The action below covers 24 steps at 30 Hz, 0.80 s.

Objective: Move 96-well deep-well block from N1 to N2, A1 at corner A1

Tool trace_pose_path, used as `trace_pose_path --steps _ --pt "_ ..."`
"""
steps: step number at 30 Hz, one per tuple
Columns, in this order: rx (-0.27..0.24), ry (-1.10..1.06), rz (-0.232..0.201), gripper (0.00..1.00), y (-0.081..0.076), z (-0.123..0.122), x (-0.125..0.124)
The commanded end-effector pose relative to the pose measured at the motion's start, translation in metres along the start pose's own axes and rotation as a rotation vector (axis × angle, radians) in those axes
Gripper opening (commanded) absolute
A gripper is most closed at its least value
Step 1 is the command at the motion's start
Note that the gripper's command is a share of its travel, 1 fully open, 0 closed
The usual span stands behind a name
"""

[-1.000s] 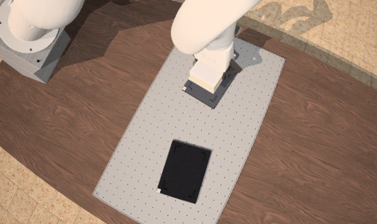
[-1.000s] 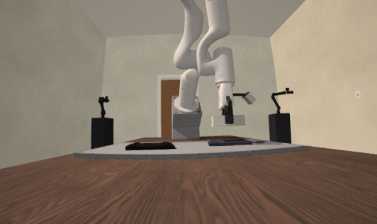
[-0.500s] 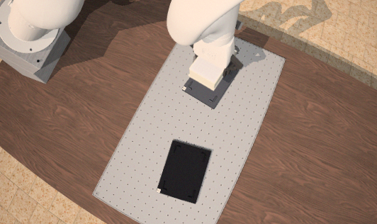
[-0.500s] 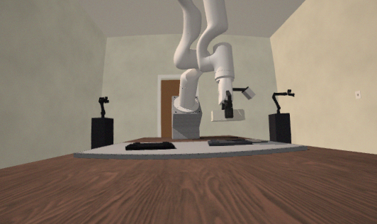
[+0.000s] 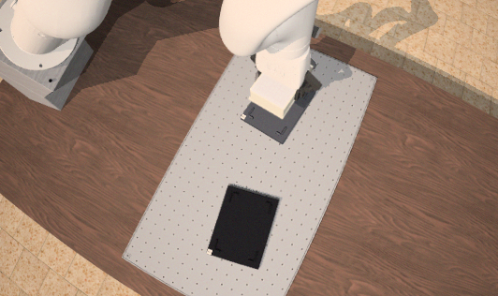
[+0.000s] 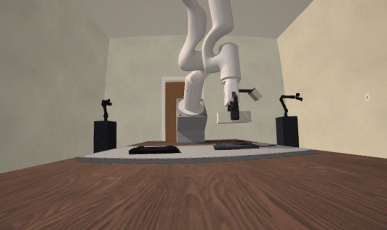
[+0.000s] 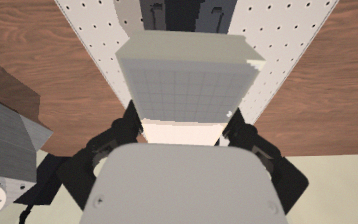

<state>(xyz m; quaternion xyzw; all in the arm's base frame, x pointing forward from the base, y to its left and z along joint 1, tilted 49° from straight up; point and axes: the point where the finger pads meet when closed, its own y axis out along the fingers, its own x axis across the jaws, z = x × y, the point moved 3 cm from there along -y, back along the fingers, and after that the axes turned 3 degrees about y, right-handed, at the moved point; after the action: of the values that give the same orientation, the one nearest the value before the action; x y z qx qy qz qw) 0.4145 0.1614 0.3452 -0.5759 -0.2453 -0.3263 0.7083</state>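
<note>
1. The gripper (image 6: 233,110) is squeezing the deep-well block (image 6: 222,117) from both sides.
2. The block hangs in the air, well above the gray nest N1 (image 5: 273,125).
3. The black nest N2 (image 5: 243,226) sits on the dotted white plate (image 5: 183,187), far from the block.

A cream block (image 5: 273,96) hangs under the white arm (image 5: 268,23) over the grey nest (image 5: 272,125).
</note>
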Motion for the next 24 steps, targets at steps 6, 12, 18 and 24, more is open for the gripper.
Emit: trace_pose_path --steps 6,12,18,24 --pt "0.0 -0.233 -0.001 0.0 0.0 -0.022 0.008" --pt "0.0 -0.288 -0.001 0.0 0.0 -0.04 0.015" --pt "0.0 -0.288 -0.001 0.0 0.0 -0.053 0.02" --pt "0.0 -0.288 -0.001 0.0 0.0 -0.072 0.027"
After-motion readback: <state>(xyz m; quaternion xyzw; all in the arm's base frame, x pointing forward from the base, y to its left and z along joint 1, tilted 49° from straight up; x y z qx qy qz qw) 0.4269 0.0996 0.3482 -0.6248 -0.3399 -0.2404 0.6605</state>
